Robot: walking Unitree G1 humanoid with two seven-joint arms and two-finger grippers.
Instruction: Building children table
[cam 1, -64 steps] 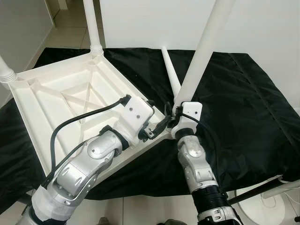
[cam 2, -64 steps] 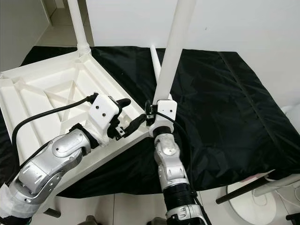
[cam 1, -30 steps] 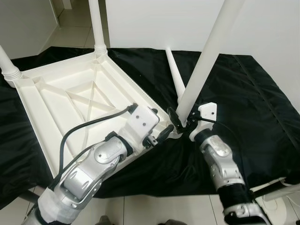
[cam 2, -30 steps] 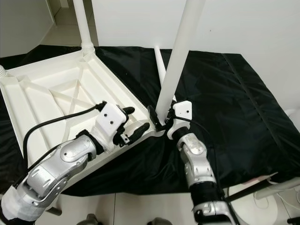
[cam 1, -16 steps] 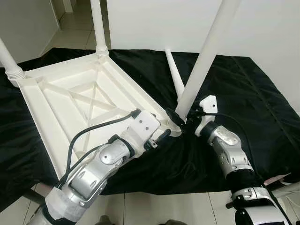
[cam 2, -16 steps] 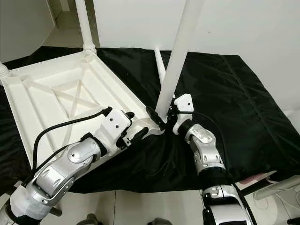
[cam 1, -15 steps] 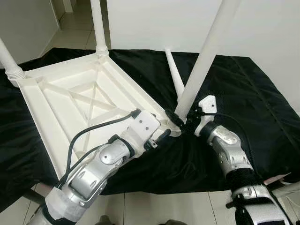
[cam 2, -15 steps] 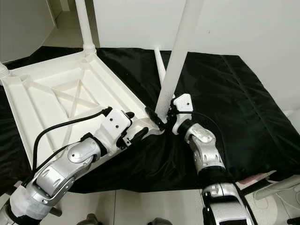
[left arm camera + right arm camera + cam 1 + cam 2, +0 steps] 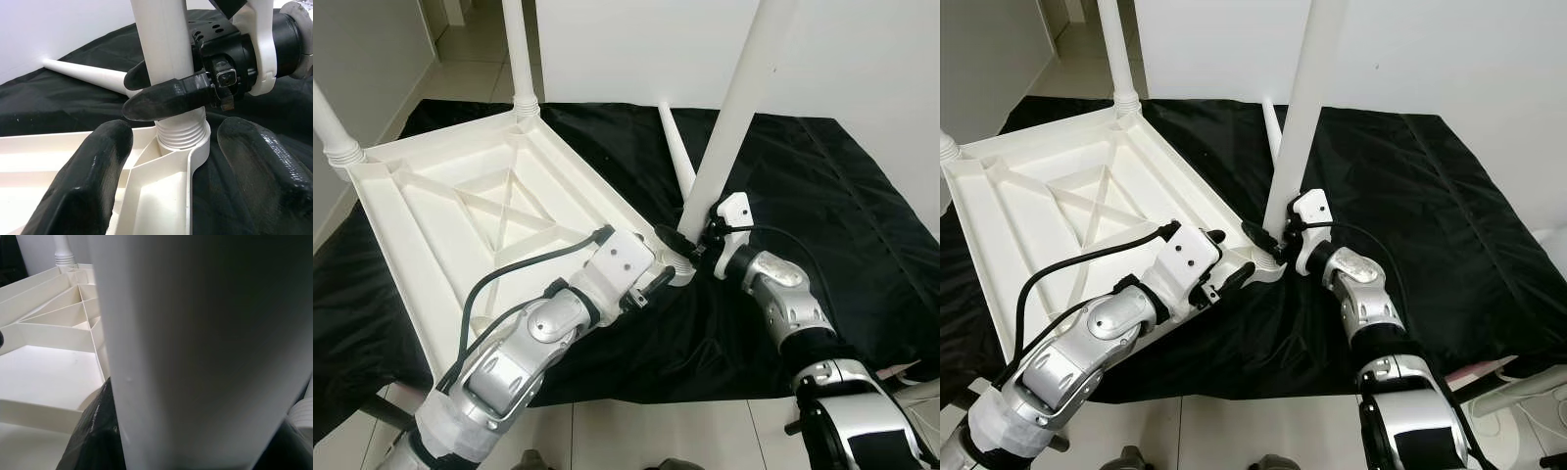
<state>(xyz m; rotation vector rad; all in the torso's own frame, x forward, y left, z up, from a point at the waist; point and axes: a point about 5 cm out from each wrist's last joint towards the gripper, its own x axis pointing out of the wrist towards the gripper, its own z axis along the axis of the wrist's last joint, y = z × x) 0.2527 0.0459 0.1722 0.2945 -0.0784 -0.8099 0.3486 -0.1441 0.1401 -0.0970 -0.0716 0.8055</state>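
One white tabletop [image 9: 460, 211] lies upside down on the black cloth [image 9: 822, 196]. Three legs stand in its corners; a fourth leg [image 9: 674, 152] lies loose on the cloth beyond. The right gripper [image 9: 161, 90] clamps the near-corner leg [image 9: 739, 98] just above its threaded socket [image 9: 182, 132]. The left gripper [image 9: 181, 171] is spread wide, straddling that corner.

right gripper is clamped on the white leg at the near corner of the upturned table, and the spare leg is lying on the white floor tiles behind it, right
Not quite. The spare leg lies on the black cloth, not on the floor tiles; the left eye view shows it. The rest holds: the right gripper is clamped on the white leg at the near corner of the upturned table.
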